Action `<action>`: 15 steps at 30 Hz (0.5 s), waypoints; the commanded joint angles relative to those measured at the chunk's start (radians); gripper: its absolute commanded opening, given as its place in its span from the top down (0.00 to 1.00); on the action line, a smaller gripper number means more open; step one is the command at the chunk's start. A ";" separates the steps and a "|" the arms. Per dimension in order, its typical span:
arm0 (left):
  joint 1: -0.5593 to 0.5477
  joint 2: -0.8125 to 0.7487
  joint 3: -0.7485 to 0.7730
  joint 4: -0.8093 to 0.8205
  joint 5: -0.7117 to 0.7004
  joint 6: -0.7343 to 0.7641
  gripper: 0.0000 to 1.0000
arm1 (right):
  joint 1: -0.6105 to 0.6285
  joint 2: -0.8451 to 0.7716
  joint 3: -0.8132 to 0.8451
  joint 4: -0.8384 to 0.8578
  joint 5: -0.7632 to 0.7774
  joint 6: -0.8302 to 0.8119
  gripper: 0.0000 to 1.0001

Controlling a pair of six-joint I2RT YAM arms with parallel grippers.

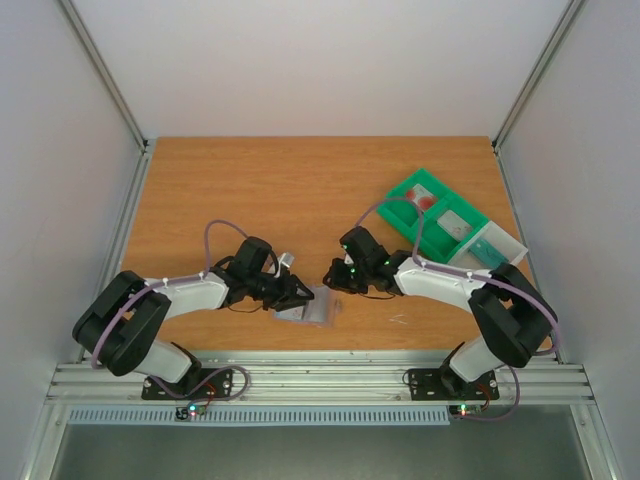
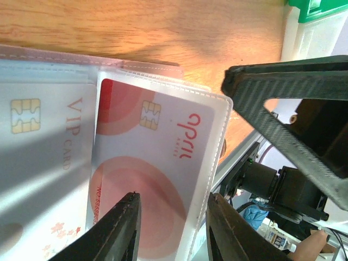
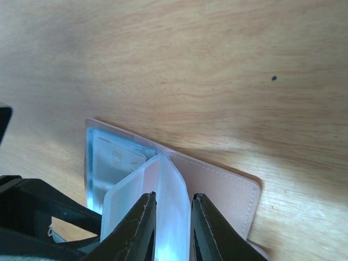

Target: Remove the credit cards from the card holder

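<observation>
Open card holder [image 1: 318,308] lies on the desk [image 1: 250,190] near the front edge, between both hands. Left hand [image 2: 173,198] has fingers apart, right over the red card [image 2: 147,157]. Right hand [image 3: 173,197] straddles a clear sleeve [image 3: 168,228], can't tell if it's clamped.

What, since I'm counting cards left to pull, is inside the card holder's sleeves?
A red card and a grey VIP card sit in adjacent clear sleeves of the card holder. Anything in the sleeves behind them is covered.
</observation>
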 commanded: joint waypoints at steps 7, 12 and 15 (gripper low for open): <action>-0.009 0.024 0.010 0.106 0.024 -0.024 0.65 | -0.004 -0.089 -0.007 -0.058 0.046 -0.016 0.78; -0.013 0.033 0.009 0.128 0.034 -0.040 0.61 | -0.004 -0.105 -0.005 -0.050 0.018 0.006 0.77; -0.013 0.038 0.022 0.097 0.023 -0.021 0.61 | -0.005 -0.104 -0.004 -0.040 -0.005 0.016 0.76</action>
